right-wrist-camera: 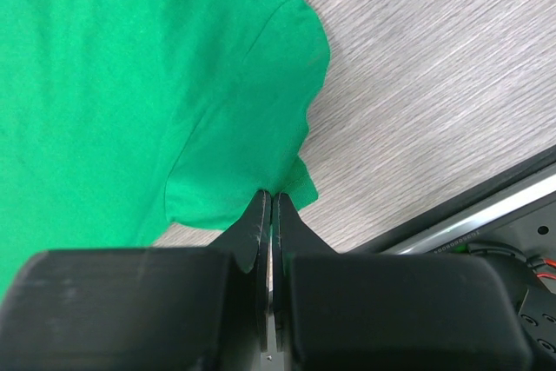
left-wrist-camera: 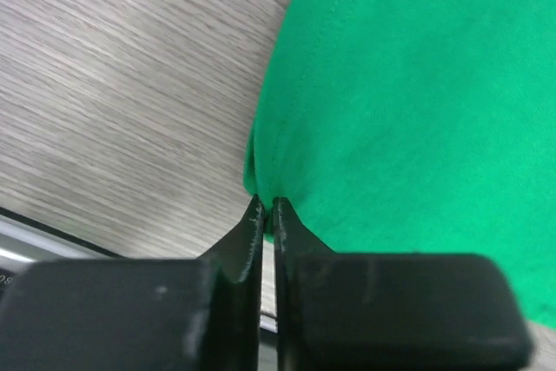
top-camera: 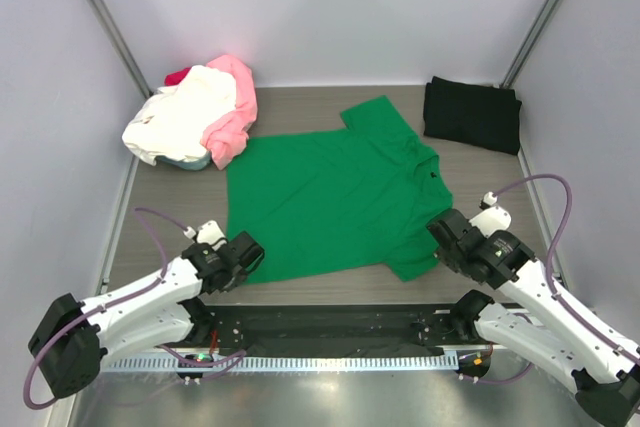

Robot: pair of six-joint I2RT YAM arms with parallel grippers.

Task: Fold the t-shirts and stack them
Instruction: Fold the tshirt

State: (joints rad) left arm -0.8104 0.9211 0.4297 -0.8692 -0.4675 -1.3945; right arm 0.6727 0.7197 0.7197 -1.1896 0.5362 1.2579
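The bright green t-shirt (top-camera: 330,197) lies spread flat in the middle of the table. My left gripper (top-camera: 247,255) is shut on its near left hem corner (left-wrist-camera: 265,188). My right gripper (top-camera: 443,237) is shut on the near right sleeve edge (right-wrist-camera: 282,182). A folded black t-shirt (top-camera: 470,113) lies at the back right. A heap of cream-white (top-camera: 180,117), pink (top-camera: 235,107) and red (top-camera: 178,75) shirts lies at the back left.
Grey walls with metal corner posts close in the table on three sides. A black rail (top-camera: 330,325) runs along the near edge between the arm bases. Bare wood-grain tabletop (top-camera: 170,207) shows left of the green shirt.
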